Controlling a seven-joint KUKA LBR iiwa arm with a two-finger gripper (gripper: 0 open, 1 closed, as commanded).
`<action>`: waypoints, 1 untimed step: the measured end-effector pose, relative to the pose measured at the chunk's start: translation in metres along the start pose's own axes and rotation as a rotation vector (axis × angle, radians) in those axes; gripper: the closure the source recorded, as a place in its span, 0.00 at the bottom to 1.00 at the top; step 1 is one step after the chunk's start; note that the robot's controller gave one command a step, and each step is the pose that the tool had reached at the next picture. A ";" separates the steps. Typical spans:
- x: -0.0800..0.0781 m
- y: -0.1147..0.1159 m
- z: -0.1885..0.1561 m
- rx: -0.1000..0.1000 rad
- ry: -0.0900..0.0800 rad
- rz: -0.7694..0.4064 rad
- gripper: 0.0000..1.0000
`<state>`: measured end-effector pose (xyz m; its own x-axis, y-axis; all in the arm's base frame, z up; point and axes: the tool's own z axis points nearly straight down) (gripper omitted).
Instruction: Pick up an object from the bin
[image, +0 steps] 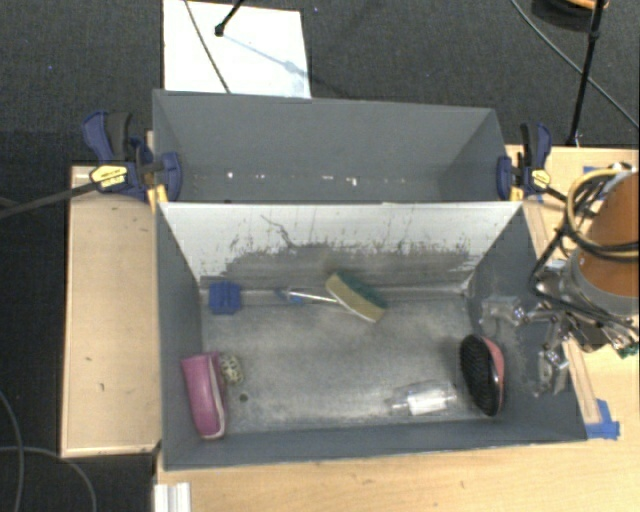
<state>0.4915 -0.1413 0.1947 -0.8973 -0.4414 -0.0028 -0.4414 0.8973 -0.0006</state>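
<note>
The gripper (545, 352) is held at the right wall of the bin (330, 240), just beside the black brush (482, 375), maybe because it is nearest. Open or closed cannot be told.

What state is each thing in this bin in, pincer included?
black hairbrush: tipped on its side, front right.
clear plastic piece: lying flat, front middle.
green-yellow sponge: lying tilted at the back wall.
blue block: resting at back left.
pink case: lying along the left wall.
speckled ball: resting beside the pink case.
pincer: hanging by the bin's right wall, right of the black hairbrush.
</note>
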 end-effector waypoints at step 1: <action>0.003 -0.004 0.115 -0.006 0.000 -0.110 0.00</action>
<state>0.4914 -0.1459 0.0797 -0.8435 -0.5371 -0.0032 -0.5371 0.8435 0.0051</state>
